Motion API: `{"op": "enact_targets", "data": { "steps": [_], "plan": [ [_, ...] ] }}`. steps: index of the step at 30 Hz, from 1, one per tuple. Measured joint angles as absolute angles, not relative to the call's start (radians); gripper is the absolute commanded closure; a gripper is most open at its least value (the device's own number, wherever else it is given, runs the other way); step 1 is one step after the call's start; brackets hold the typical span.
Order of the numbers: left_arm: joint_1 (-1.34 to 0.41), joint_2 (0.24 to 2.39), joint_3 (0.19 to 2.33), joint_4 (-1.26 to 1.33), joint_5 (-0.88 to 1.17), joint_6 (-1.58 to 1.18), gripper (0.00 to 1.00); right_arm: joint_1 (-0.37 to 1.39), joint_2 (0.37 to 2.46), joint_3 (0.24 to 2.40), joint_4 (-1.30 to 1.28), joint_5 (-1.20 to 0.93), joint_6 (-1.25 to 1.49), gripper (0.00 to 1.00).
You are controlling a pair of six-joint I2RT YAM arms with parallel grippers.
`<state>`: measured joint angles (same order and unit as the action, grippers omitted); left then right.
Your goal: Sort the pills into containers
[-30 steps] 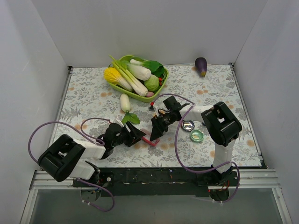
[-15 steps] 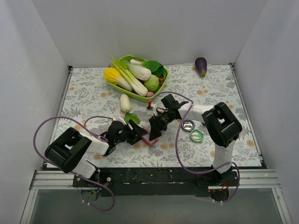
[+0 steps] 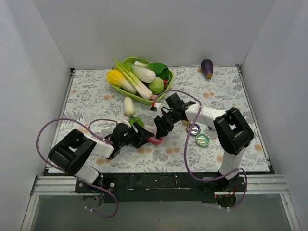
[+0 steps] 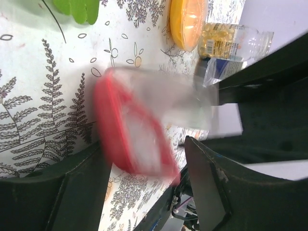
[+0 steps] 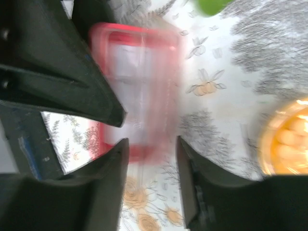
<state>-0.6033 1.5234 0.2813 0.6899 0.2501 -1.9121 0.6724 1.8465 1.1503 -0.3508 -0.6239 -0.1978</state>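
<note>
The pink-red container (image 3: 155, 140) lies on the table between my two grippers. My left gripper (image 3: 140, 136) is at its left and my right gripper (image 3: 160, 129) just beyond it. In the left wrist view the container (image 4: 134, 130) is blurred and sits between my open left gripper's (image 4: 147, 154) jaws. In the right wrist view the container (image 5: 137, 91) is blurred just ahead of my open right gripper (image 5: 151, 144). No loose pills show.
Two small round containers lie right of the grippers: a silver one (image 3: 194, 128) and a green one; an amber one shows in the left wrist view (image 4: 231, 41). A green bowl (image 3: 139, 100) of vegetables, a white radish (image 3: 128, 106) and an eggplant (image 3: 207, 68) are at the back.
My left gripper has reached right up to the container. My right gripper has shifted slightly away from the near edge. The container has slid a little toward the far side.
</note>
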Motion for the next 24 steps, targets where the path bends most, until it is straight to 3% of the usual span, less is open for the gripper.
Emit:
{"op": "enact_targets", "data": {
  "steps": [12, 17, 24],
  "plan": [
    [-0.603, 1.573, 0.315, 0.711, 0.252, -1.912, 0.38, 0.675, 1.782, 1.158, -0.359, -0.493, -0.246, 0.87],
    [-0.603, 1.567, 0.313, 0.71, 0.252, -1.909, 0.36, 0.674, 1.796, 1.174, -0.375, -0.498, -0.257, 0.92],
    [-0.597, 1.432, 0.262, 0.622, 0.242, -1.872, 0.21, 0.676, 1.785, 1.186, -0.389, -0.468, -0.306, 0.94]
  ]
}}
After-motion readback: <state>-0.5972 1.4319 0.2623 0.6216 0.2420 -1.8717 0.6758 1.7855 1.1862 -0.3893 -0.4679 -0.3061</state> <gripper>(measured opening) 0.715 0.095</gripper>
